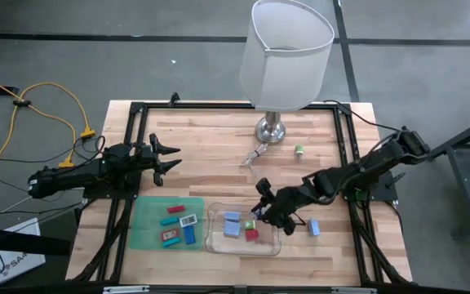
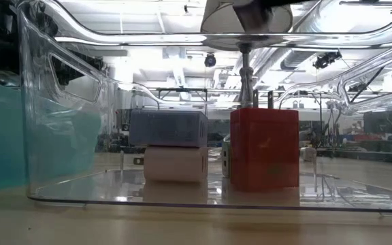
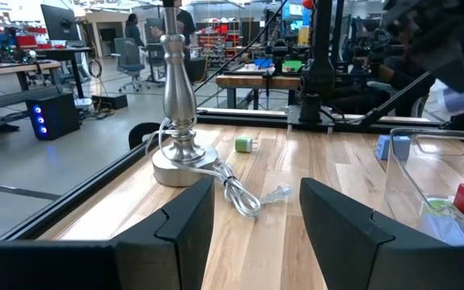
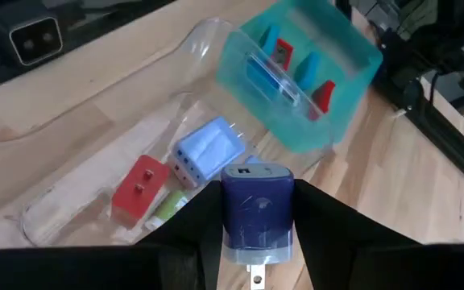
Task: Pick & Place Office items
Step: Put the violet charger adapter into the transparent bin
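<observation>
The wooden table (image 1: 219, 139) fills the high view, with the big white-shaded lamp (image 1: 286, 53) standing at its far edge and its cord (image 3: 244, 193) curled beside the silver base. Out on the left side of the table the left gripper (image 1: 163, 158) hangs above bare wood, jaws apart and holding nothing, pointed toward the lamp. The right gripper (image 1: 265, 210) reaches over the right end of the clear tray (image 1: 215, 243), and its fingers are clamped on a dark blue plug block (image 4: 254, 211), prongs pointing down above the tray. Inside the tray sit two light blue blocks (image 1: 232, 224), a red block (image 1: 252, 235) and a small green piece (image 4: 166, 207). Left of the tray, the green bin (image 1: 145, 230) carries several red and blue pieces (image 1: 179, 226). Another blue block (image 1: 313, 227) lies on the wood just right of the tray, and a little green item (image 1: 299, 150) rests near the lamp base.
</observation>
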Robot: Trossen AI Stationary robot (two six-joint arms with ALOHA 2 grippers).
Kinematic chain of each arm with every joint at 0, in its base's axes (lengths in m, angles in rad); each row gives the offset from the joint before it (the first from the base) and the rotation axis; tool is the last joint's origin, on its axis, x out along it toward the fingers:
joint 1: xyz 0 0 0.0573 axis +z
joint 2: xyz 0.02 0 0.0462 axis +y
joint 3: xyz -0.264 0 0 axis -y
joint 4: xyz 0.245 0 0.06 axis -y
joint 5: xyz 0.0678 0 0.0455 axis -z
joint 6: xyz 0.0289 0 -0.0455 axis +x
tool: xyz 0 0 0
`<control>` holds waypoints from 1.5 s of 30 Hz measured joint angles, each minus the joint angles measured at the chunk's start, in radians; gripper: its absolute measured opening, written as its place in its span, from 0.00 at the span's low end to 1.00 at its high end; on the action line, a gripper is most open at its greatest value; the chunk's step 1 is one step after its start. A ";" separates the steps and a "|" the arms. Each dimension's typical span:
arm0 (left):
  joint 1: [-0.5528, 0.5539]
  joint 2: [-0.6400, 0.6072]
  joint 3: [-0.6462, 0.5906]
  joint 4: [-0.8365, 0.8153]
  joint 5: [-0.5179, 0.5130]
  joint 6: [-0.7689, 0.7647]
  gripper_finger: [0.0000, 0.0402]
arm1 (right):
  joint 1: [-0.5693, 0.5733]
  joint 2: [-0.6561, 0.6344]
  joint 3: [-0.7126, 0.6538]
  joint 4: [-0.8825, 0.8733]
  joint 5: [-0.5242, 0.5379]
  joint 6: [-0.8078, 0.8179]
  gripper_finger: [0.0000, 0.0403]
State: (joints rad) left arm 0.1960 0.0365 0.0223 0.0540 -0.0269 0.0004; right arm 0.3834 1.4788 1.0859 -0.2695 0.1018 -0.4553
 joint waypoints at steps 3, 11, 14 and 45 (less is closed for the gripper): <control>0.000 0.000 0.000 0.000 0.000 0.000 0.44 | 0.024 0.006 -0.002 0.009 0.005 0.000 0.31; 0.000 0.000 0.000 0.005 0.000 0.000 0.44 | 0.054 0.063 0.000 0.037 -0.004 0.043 0.31; 0.000 0.000 0.000 0.008 0.000 0.000 0.44 | 0.067 0.082 -0.002 0.041 -0.014 0.060 0.31; 0.000 0.000 0.000 0.011 0.000 0.000 0.44 | 0.032 0.149 -0.002 -0.004 -0.013 0.224 0.31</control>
State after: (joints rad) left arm 0.1959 0.0368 0.0220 0.0647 -0.0269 0.0006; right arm 0.4150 1.6278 1.0836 -0.2738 0.0889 -0.2314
